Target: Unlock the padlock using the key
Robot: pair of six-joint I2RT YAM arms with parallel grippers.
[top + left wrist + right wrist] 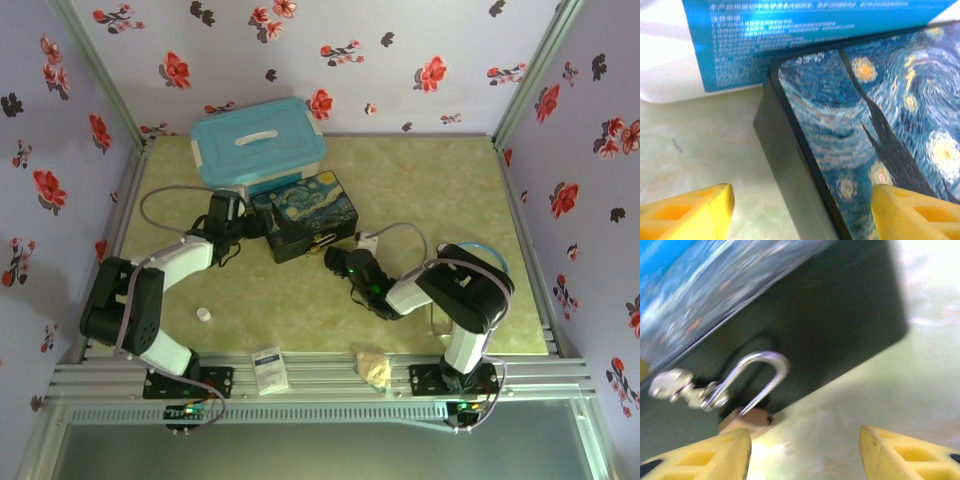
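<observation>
The padlock (747, 419), a small brass body with a silver shackle (762, 371), hangs from the silver clasp (682, 386) on the dark front wall of the painted blue box (315, 212) and rests on the table. My right gripper (805, 455) is open just in front of it, with bare table between its yellow fingers (910, 452); the left finger sits close under the padlock body. The key is hidden. My left gripper (802, 215) is open at the box's left end (790, 165), one finger over the table and the other over the painted lid.
A light-blue lidded bin (258, 140) stands right behind the box. A small white round cap (204, 314) lies on the table near the left arm. A white packet (269, 368) and a crumpled beige lump (375, 368) rest on the front rail. Flowered walls close in three sides.
</observation>
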